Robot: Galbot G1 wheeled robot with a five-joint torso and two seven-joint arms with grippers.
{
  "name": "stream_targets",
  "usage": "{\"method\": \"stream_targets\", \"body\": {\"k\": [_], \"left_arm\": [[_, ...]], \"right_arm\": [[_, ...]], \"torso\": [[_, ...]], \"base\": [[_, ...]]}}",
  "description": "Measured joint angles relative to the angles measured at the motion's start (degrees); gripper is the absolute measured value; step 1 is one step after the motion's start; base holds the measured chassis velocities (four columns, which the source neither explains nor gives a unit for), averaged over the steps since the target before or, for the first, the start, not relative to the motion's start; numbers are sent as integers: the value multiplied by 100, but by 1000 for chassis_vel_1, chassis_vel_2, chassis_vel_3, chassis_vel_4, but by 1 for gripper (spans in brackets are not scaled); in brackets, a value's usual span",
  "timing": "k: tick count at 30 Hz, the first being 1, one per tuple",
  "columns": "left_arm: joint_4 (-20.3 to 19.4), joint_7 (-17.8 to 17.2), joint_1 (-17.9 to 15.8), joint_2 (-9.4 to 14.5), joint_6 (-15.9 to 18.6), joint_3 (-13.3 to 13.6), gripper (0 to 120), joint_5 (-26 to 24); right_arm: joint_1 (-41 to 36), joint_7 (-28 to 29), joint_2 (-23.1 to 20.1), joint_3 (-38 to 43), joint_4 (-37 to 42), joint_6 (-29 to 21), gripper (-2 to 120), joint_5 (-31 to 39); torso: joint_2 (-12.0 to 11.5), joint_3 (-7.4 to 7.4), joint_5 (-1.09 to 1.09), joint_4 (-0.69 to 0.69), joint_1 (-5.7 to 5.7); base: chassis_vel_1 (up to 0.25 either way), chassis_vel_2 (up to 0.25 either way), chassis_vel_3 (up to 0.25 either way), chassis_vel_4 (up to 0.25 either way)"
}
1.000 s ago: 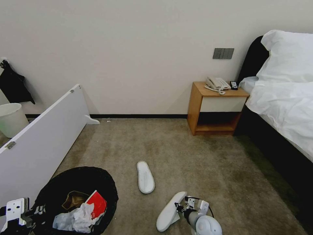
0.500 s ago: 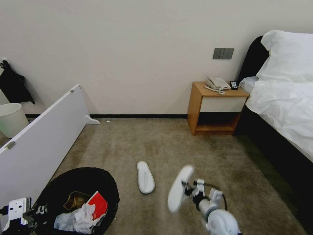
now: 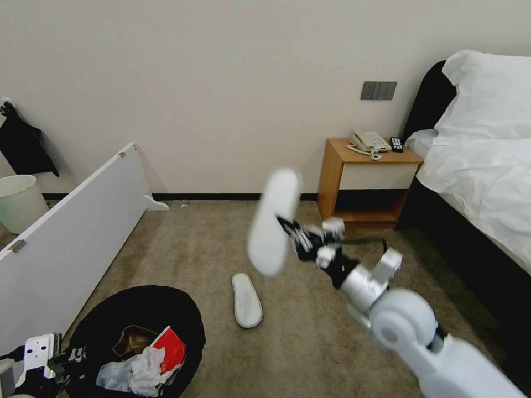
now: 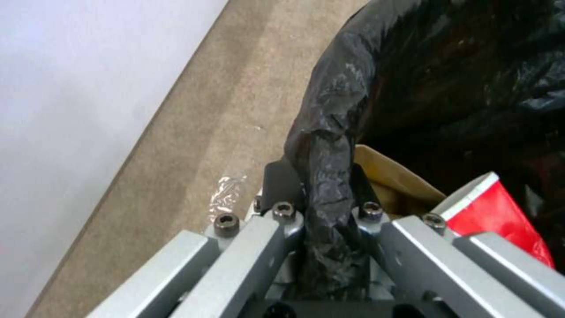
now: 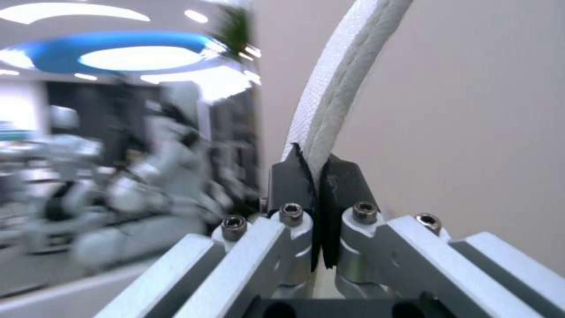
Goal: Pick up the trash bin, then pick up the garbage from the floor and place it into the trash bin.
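Observation:
The trash bin (image 3: 94, 326), lined with a crinkly black bag, sits at the lower left of the head view, holding a red packet (image 3: 168, 345), white tissues (image 3: 133, 373) and a brown box (image 3: 130, 338). My left gripper (image 3: 66, 356) is shut on the bin's bagged rim (image 4: 326, 176). High above the carpet, my right gripper (image 3: 290, 232) is shut on a white slipper (image 3: 274, 221), whose edge (image 5: 338, 84) rises from between its black pads. Another white slipper (image 3: 246, 299) lies sole-up on the carpet right of the bin.
A white panel (image 3: 66, 237) leans along the left, with a pale bucket (image 3: 19, 202) behind it. A wooden nightstand (image 3: 368, 185) with a phone stands at the back wall. A bed with white bedding (image 3: 487, 177) fills the right side. Open carpet lies between.
My right gripper has lifted the slipper from the floor at the lower middle up high and toward the centre. The left gripper and bin have barely moved.

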Motion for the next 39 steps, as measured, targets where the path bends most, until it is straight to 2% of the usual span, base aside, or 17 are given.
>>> {"method": "stream_targets", "body": {"k": [3,10,19,24,30,32,34,39], "left_arm": [[-7,2,16,-25,0,3,3,24],[-11,10,29,1,0,40,3,52],[-57,13,80,-28,0,82,3,82],[-109,20,101,-38,0,46,3,70],[-145,23,105,-48,0,39,3,63],[-150,23,105,-51,0,47,3,67],[-179,19,89,-37,0,55,3,65],[-180,14,85,-19,0,46,3,55]], "right_arm": [[612,-179,122,-224,39,63,0,242],[1800,-586,548,-773,17,156,0,513],[2370,-894,927,-1349,-52,185,0,618],[2400,-1006,1041,-1815,-123,222,0,517],[2198,-1121,979,-2098,-280,295,0,271],[2069,-1189,926,-2181,-370,351,0,121],[1599,-1366,777,-2348,-581,468,0,-246],[1273,-1493,702,-2427,-838,595,0,-511]], "torso": [[0,0,3,-5,0],[0,0,2,-4,0],[0,0,1,-3,0],[0,-1,2,-4,0],[0,-1,3,-5,0],[0,-1,2,-4,0],[0,-1,3,-5,0],[0,0,3,-4,0]], "base": [[0,0,0,0],[0,0,0,0],[0,0,0,0],[0,0,0,0],[0,0,0,0],[0,0,0,0],[0,0,0,0],[0,0,0,0]]}}
